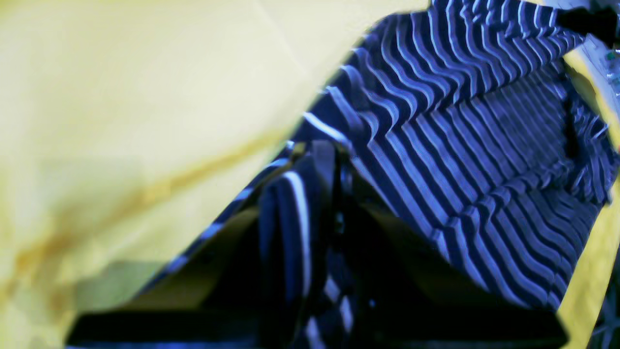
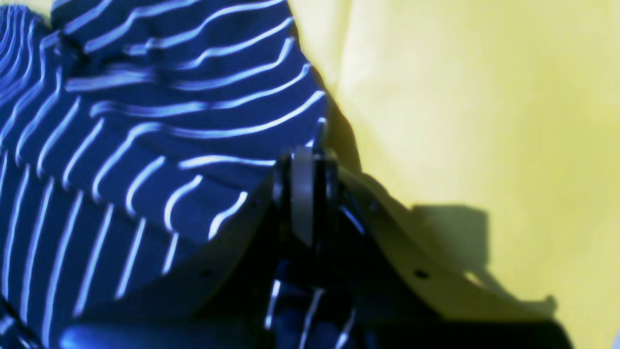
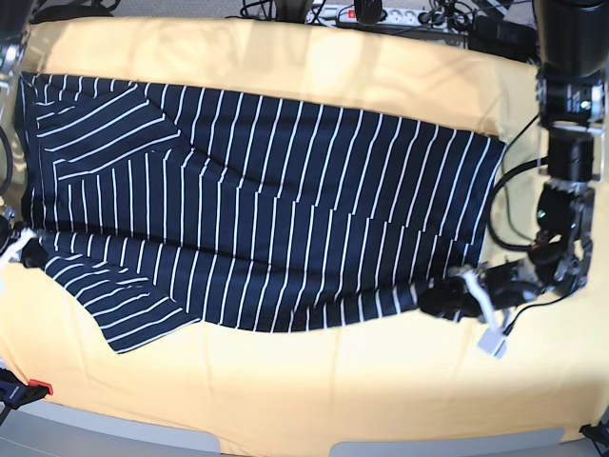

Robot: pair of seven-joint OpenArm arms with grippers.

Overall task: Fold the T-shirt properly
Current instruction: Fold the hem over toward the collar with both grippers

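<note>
Our left gripper (image 3: pixel 433 297) lies low at about four o'clock in the base view, its arm bent down from the upper right, jaws pinched on the T-shirt (image 3: pixel 257 219) hem. Our right gripper (image 3: pixel 21 249) sits at nine o'clock, clamped on the opposite edge.

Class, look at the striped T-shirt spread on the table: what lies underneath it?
Under the T-shirt lies a yellow table cover, visible all around it. Whatever sits beneath the shirt's middle is covered. Both tools, left and right, pinch its near edge.
</note>
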